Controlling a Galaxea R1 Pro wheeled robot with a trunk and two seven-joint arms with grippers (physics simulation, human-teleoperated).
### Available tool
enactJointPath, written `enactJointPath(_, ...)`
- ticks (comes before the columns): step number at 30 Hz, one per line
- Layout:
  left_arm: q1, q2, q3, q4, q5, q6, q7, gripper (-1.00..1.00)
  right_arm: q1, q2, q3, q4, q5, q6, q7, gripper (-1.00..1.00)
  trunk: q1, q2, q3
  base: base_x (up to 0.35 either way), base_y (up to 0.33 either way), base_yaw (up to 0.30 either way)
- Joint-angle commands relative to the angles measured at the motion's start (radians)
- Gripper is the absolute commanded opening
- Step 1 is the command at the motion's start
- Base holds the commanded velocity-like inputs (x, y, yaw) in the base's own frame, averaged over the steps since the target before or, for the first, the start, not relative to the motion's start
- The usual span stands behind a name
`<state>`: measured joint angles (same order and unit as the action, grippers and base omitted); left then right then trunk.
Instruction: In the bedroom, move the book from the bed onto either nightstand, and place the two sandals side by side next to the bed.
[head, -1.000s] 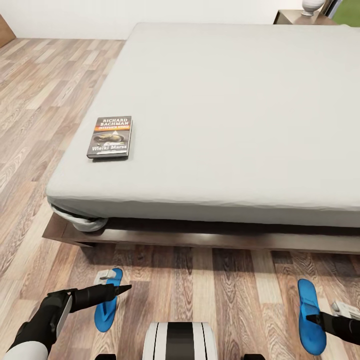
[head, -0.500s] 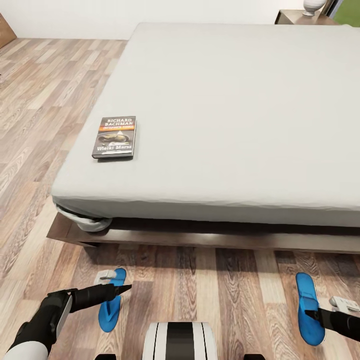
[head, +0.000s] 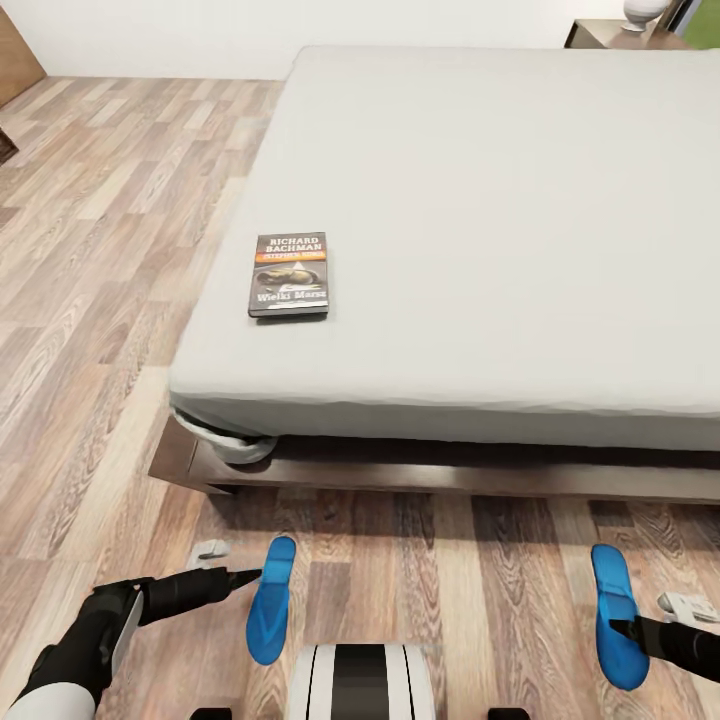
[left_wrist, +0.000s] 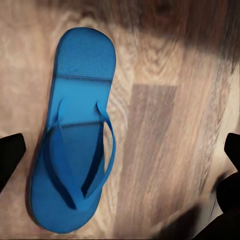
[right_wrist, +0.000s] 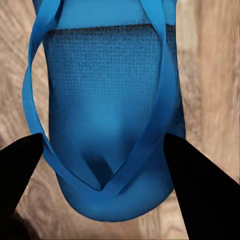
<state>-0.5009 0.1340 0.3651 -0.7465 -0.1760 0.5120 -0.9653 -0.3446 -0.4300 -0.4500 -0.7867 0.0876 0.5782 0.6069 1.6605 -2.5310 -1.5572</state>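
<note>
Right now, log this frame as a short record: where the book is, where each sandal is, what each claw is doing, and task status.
book: flat on the bed, near its left edge, cover up
left sandal: on the wood floor at the bed's foot, beside the left claw
right sandal: just off the floor, far from the other, held in the right claw
left claw: open, holding nothing
right claw: closed, fingers holding the right sandal
status: book not moved; sandals not yet side by side

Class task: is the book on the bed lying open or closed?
Closed. The book lies flat on the bed, front cover facing up, no pages showing.
</note>
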Motion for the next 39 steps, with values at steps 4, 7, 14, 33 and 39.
enactJointPath(4,-0.001,-0.001,0.006,-0.001,-0.007,0.008,-0.008,1.0,-0.001,0.003,-0.003,-0.002,0.012,0.004,-0.001,-1.0,0.0,0.0,-0.001,0.0,0.325,0.0)
enactJointPath(7,-0.001,-0.001,0.006,-0.001,-0.007,0.008,-0.008,1.0,-0.001,0.016,-0.003,-0.002,0.04,-0.038,-0.194,-1.0,0.0,0.0,-0.001,0.0,0.325,0.0)
enactJointPath(14,-0.001,-0.001,0.005,-0.001,-0.007,0.008,-0.009,1.0,-0.001,0.065,-0.003,0.002,0.049,-0.105,-0.37,-1.0,0.0,0.0,-0.001,0.0,0.325,0.0)
enactJointPath(33,-0.001,-0.002,0.005,-0.001,-0.007,0.008,-0.008,1.0,-0.001,0.101,-0.005,0.006,0.047,-0.221,-0.381,-1.0,0.0,0.0,-0.001,0.0,0.325,0.0)
enactJointPath(39,-0.001,-0.002,0.005,-0.001,-0.007,0.008,-0.008,1.0,-0.001,0.116,-0.005,0.014,0.043,-0.319,-0.381,-1.0,0.0,0.0,-0.001,0.0,0.325,0.0)
